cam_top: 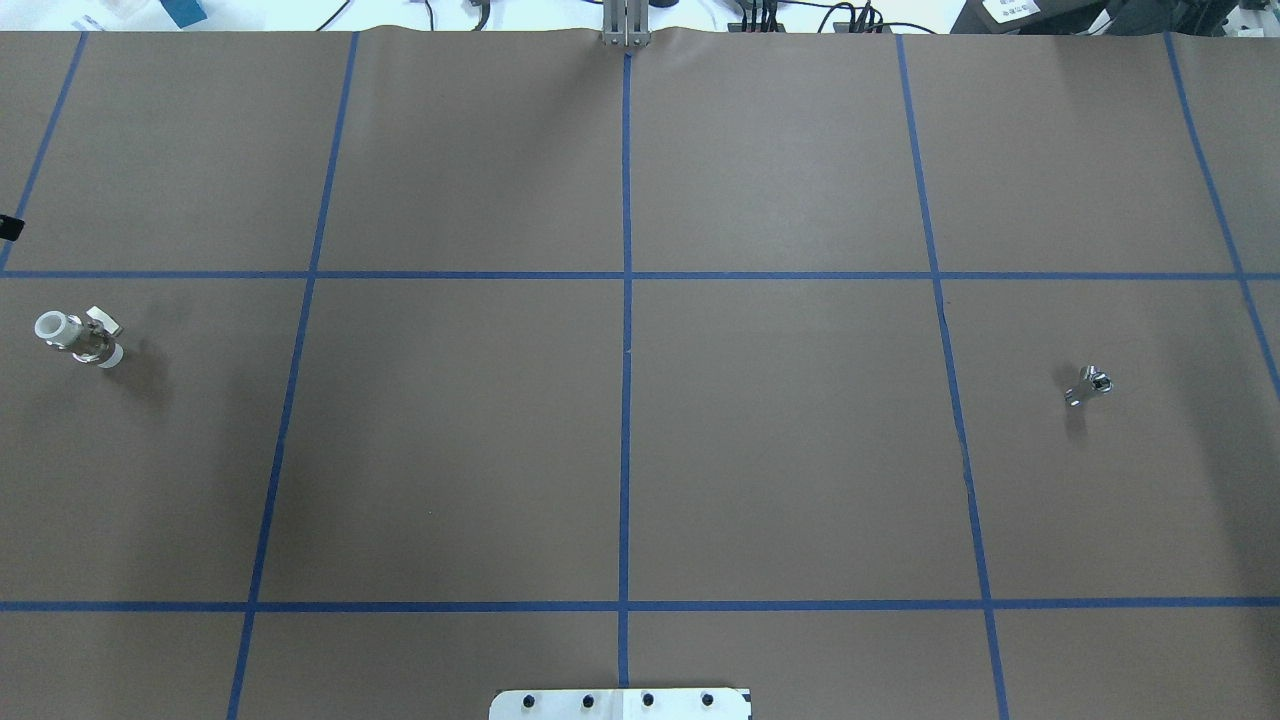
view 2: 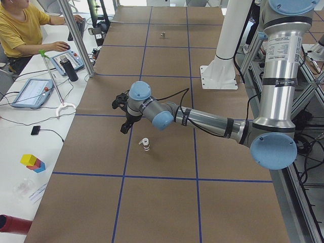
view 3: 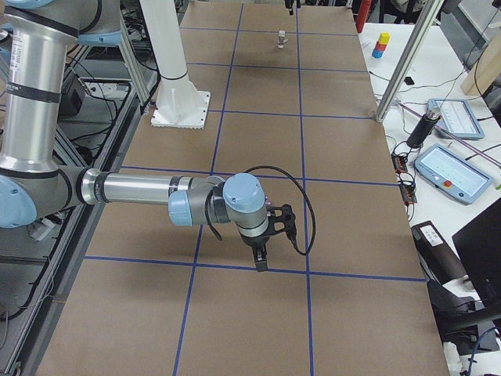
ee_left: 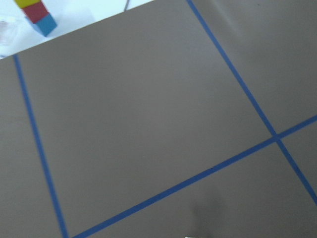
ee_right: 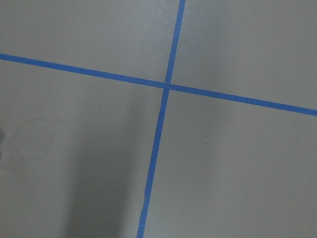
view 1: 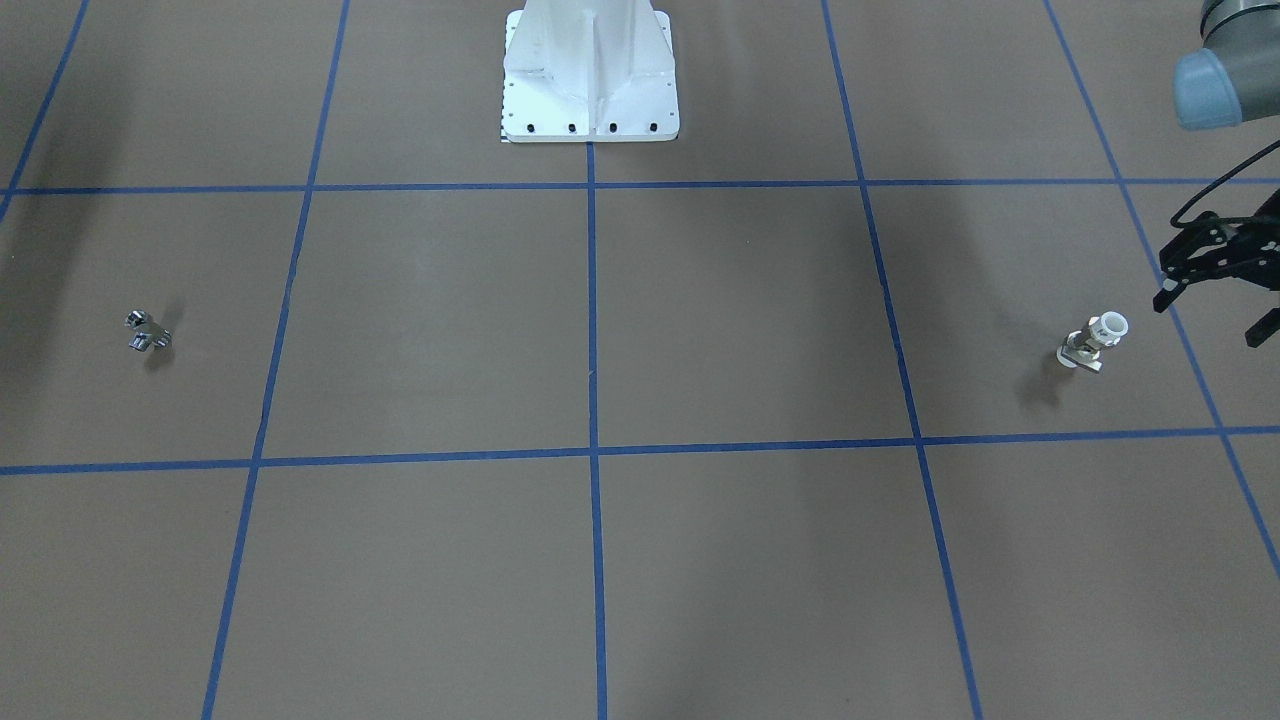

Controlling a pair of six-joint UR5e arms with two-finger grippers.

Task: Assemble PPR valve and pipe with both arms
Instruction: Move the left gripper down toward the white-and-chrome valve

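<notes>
The PPR valve (view 1: 1093,343), a metal body with white pipe ends, lies on the brown table on my left side. It also shows in the overhead view (cam_top: 80,338) and the exterior left view (view 2: 146,145). My left gripper (view 1: 1208,318) hovers just beside it, open and empty; it also shows in the exterior left view (view 2: 122,115). A small shiny metal fitting (view 1: 148,332) lies on my right side, also seen from overhead (cam_top: 1088,385). My right gripper (view 3: 264,249) shows only in the exterior right view, well above the table; it is open.
The white bolted pedestal (view 1: 590,80) stands at the table's robot-side edge. Blue tape lines grid the brown table (cam_top: 780,450). An operator in yellow (view 2: 20,30) sits at a side bench with tablets. Coloured blocks (ee_left: 37,15) lie beyond the table's left end.
</notes>
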